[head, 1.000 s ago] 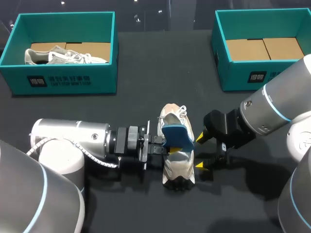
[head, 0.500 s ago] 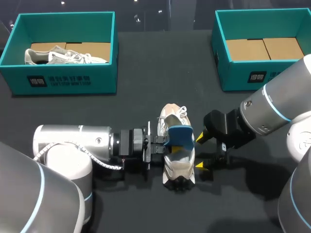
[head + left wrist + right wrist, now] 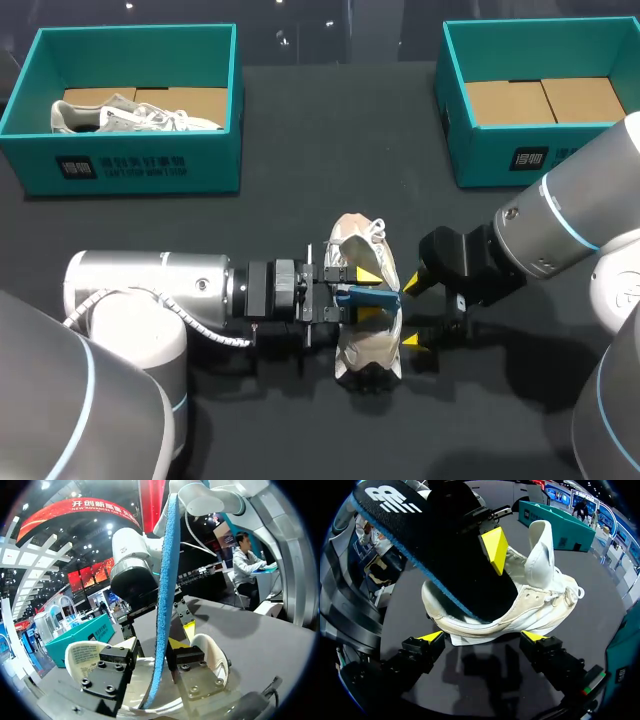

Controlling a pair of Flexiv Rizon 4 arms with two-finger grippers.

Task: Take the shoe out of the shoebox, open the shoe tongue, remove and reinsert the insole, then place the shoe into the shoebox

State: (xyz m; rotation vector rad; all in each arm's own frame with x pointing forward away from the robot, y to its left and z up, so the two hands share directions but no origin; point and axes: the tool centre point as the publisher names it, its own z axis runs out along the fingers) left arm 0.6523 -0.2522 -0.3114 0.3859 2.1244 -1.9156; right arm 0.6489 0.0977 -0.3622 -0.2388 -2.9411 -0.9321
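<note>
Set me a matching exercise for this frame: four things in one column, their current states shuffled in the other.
1. insole
2. left shoebox
3. right shoebox
4. right claw

A. open, beside the shoe
B. holds a second shoe
C. loose between the left claw's fingers
D. nothing but its cardboard floor inside

Pairs: 1-C, 2-B, 3-D, 4-A.

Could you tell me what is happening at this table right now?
The left claw is partly open around the blue insole at the opening of the white shoe, which lies on the table. The right claw is open beside the shoe and does not appear to touch it. A second shoe lies in the left shoebox.
</note>
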